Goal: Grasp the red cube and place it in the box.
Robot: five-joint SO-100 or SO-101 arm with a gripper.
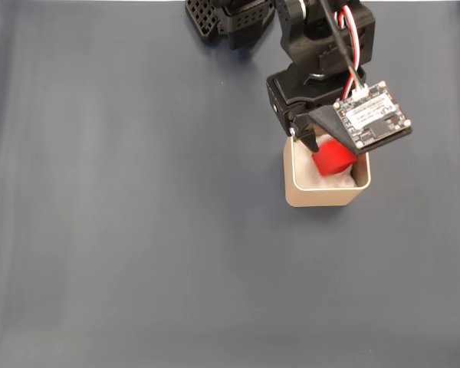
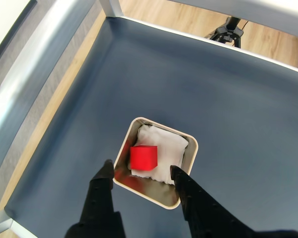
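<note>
The red cube (image 2: 143, 157) is dropping towards the white padding inside the beige box (image 2: 190, 163), near the box's left wall in the wrist view. My gripper (image 2: 142, 169) hovers just above the box, open, its two black fingers (image 2: 103, 183) spread wider than the cube and not touching it. In the fixed view the cube (image 1: 333, 157) shows inside the box (image 1: 322, 195), partly under my gripper (image 1: 322, 143) and its wrist camera board.
The box stands on a dark blue-grey mat (image 1: 138, 215) with wide free room to the left and front in the fixed view. The arm's black base (image 1: 238, 19) sits at the mat's far edge. A metal frame rail (image 2: 44, 64) borders the mat.
</note>
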